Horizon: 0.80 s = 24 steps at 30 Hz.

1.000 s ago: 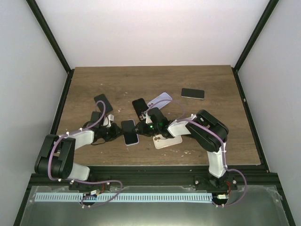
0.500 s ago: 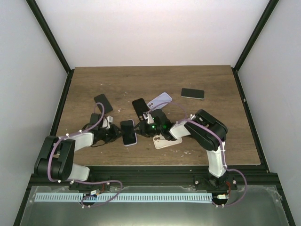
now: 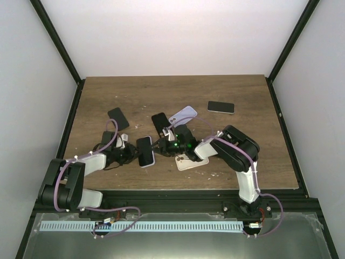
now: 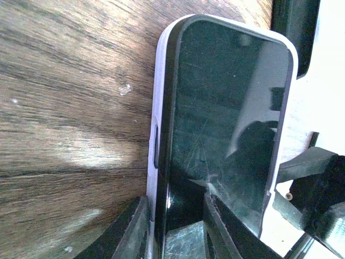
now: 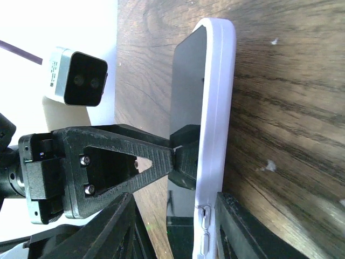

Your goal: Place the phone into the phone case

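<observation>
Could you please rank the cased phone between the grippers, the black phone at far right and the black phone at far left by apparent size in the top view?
1. Cased phone: largest, though it may be lifted nearer the camera.
2. Black phone at far right and black phone at far left: these look alike, so no ranking.

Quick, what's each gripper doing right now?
Left gripper: astride the cased phone; whether it grips cannot be told.
Right gripper: astride the cased phone too; whether it grips cannot be told.
</observation>
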Available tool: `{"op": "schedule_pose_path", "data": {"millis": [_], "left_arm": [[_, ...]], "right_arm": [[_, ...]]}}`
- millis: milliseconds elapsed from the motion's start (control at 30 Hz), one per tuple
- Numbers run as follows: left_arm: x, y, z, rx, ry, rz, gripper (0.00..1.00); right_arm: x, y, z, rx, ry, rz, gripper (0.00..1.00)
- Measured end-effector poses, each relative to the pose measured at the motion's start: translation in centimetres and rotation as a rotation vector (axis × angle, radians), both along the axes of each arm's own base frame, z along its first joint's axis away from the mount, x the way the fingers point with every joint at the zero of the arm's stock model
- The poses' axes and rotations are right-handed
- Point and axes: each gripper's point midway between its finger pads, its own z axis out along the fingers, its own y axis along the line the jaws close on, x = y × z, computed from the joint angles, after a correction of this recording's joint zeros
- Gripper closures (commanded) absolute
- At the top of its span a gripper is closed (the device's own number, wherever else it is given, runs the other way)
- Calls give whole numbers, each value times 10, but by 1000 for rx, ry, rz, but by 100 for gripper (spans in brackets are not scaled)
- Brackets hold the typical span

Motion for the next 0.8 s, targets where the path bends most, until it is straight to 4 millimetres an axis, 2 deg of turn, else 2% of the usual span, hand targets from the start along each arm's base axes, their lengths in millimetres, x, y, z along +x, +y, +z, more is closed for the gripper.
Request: {"op": "schedule_pose_path", "data": {"millis": [267, 333, 367, 433, 467, 600, 700, 800], "left_arm": [[0, 0, -1, -18, 8, -1, 81], [0, 0, -1, -19, 8, -2, 80], [0, 0, -1, -19, 7, -2, 74], [0, 0, -2, -18, 7, -2, 62], [0, 1, -2, -16, 9, -2, 61], [1, 0, 2, -20, 1, -6, 59], [1, -1, 2, -22, 1, -8, 59], [1, -1, 2, -21, -1, -9, 65]], "right_arm": [[2, -3, -17, -20, 41, -13, 59], [3, -3, -19, -20, 46, -14, 59], [3, -3, -20, -18, 47, -15, 59], [3, -3, -18, -7, 55, -14, 60], [3, -2, -16, 0, 53, -12, 60], [5, 5, 6, 80, -3, 8, 60], [4, 5, 8, 90, -4, 12, 59], [4, 5, 8, 87, -4, 14, 59]]}}
